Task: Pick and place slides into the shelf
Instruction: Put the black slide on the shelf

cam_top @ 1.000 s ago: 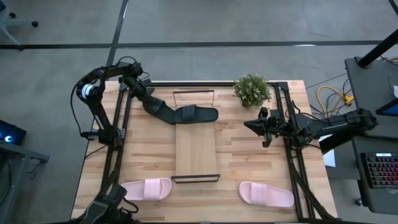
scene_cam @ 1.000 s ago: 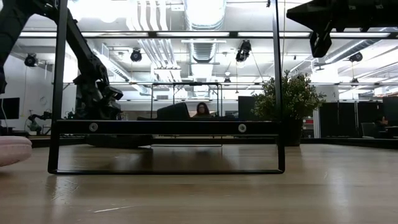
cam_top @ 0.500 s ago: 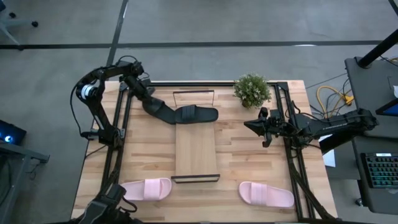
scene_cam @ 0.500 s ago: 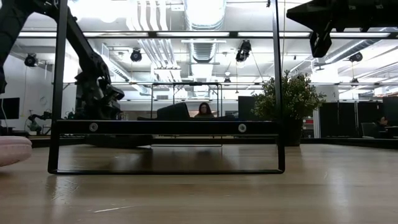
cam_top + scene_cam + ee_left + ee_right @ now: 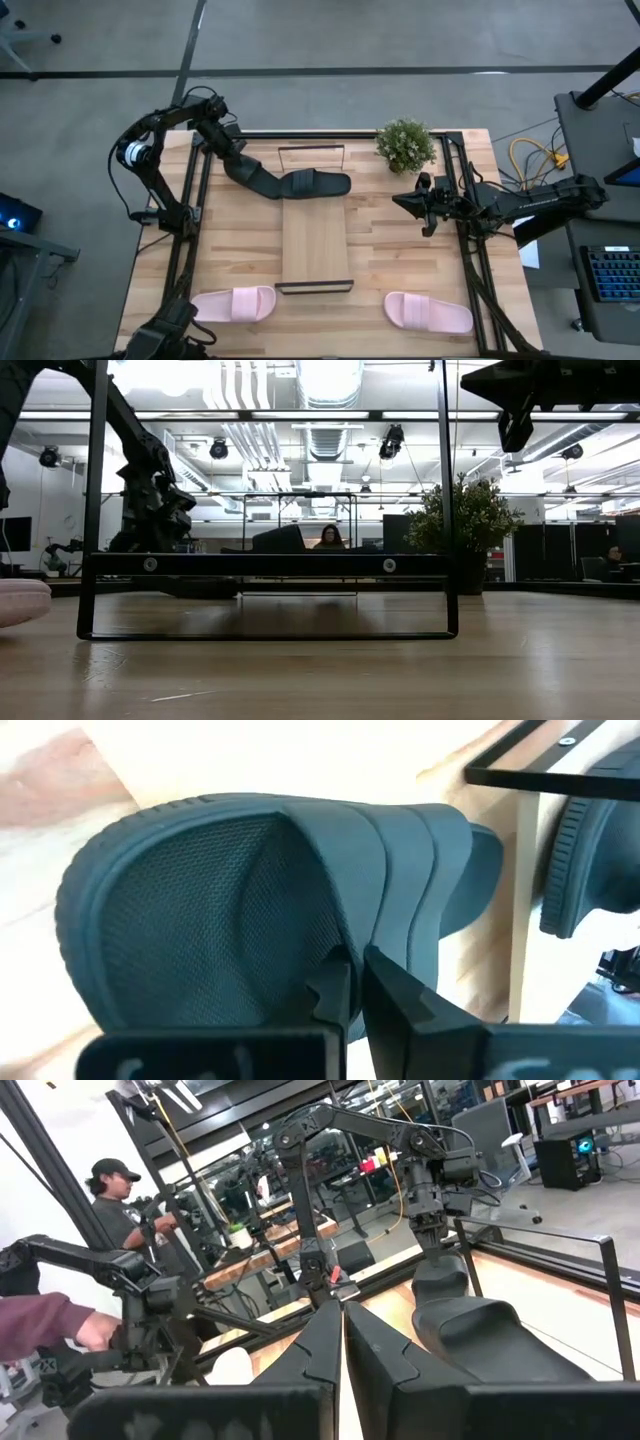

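At the shelf's far end, the left claw pinches a black slide's strap edge: probably light, flexible foam, best gripped at edges.

My fingers were black against a dark grey-teal slide with a fine mesh-like grain on its sole. A second dark slide lay by the far end of the pale wood shelf, whose frame ends were black. Two pale pink slides sat along the near edge of the light, streaky-grained wooden desk. A green plant stood at the far edge.
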